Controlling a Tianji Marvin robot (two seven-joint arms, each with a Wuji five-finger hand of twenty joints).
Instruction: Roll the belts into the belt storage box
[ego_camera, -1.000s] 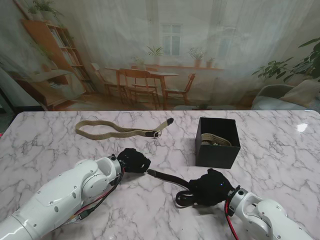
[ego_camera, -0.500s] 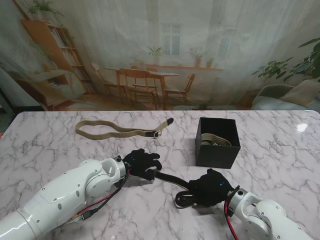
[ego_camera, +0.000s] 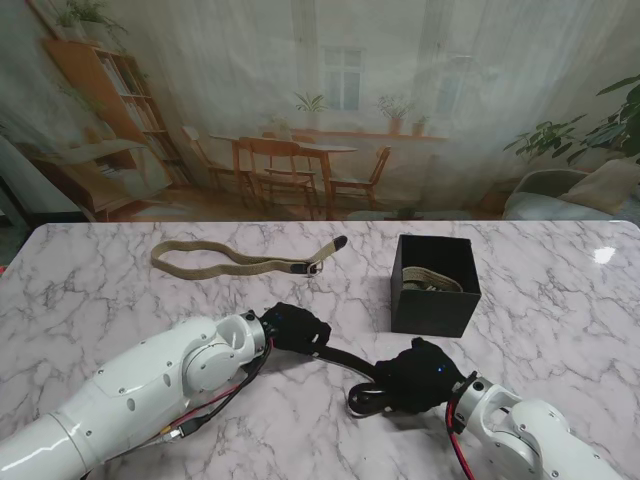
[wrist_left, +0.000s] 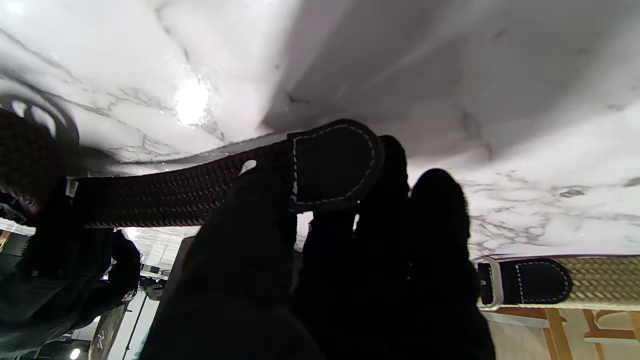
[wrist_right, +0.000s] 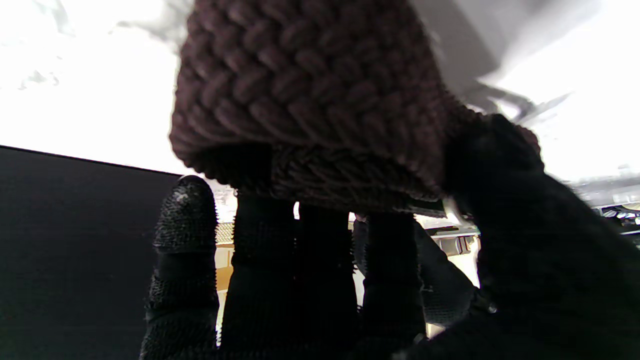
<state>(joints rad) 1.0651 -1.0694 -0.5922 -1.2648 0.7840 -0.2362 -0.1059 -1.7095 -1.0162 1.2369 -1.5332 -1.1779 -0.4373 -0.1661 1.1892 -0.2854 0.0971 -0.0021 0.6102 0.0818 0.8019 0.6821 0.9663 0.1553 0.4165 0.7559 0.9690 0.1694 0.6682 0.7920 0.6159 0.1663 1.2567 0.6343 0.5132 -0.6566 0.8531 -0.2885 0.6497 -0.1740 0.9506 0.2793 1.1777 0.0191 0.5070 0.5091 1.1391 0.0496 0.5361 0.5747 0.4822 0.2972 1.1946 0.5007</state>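
White marble with grey veins (ego_camera: 560, 300) covers the tabletop, and behind it hangs a printed backdrop of a room with wooden chairs and potted plants. Near the middle of the table, on the side nearer to me, lies a dark brown braided belt (ego_camera: 340, 357); its black stitched leather tip (wrist_left: 332, 167) points toward the robot's left and the strap runs right toward a partly rolled coil. The left hand (ego_camera: 296, 329), gloved in black, is closed on that tip, with its fingers (wrist_left: 435, 200) bunched right behind the leather end. The right hand (ego_camera: 415, 375), also in a black glove, is wrapped around the coiled end of the same belt, whose woven turns (wrist_right: 310, 95) fill the right wrist view, with the fingertips (wrist_right: 185, 210) pressed under them. Just beyond this hand stands an open black square storage box (ego_camera: 433, 310), holding a rolled tan belt (ego_camera: 432, 280). Farther away, to the left, a tan woven belt (ego_camera: 235, 262) lies in a long open loop.
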